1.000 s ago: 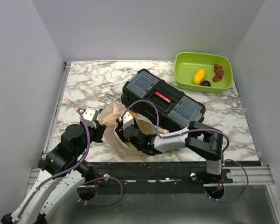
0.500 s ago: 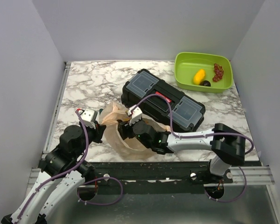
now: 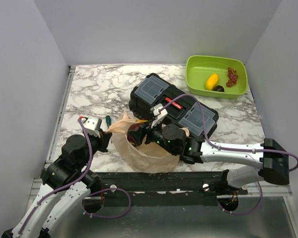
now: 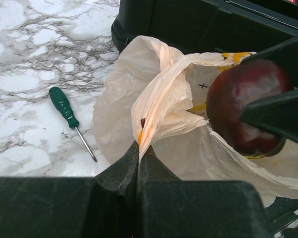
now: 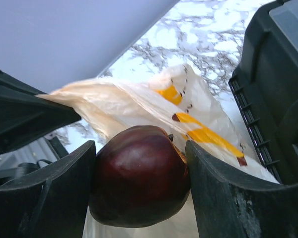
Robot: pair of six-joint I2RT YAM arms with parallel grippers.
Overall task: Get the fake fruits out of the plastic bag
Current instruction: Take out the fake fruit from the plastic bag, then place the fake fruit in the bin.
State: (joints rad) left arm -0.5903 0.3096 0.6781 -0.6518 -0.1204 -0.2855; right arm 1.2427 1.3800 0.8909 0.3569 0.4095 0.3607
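- The right end effector (image 3: 141, 133) is gripping a dark red apple (image 3: 135, 134), with its two fingers standing wide apart and pressing against the fruit's opposite sides, as the right wrist view shows up close.
- A second ago this end effector was sitting lower, down in the plastic bag (image 3: 139, 157), and no apple was showing. Now the apple is hanging clear above the bag's open mouth, just left of the frame's center.
- The right arm is also lying differently. Earlier it was folded with its elbow right of the middle, and now it is stretching across toward the bag, with its elbow near the right edge.
- The left end effector (image 3: 105, 137) is staying fully closed, pinching a gathered fold of the bag's upper rim at the center-left. It is sitting in the same place as before.
- The bag is hanging open above the marble desk (image 3: 94, 84), touching the front of the black toolbox (image 3: 174, 104), and its orange prints are showing in both wrist views.
- A green-handled screwdriver (image 3: 109, 120) is lying on the desk just left of the bag. It was not visible in the earlier frames.
- In the upper right, the green tray (image 3: 191, 74) is holding the yellow lemon (image 3: 212, 81), a dark plum (image 3: 218, 89) and the red grapes (image 3: 232, 76), all unchanged.
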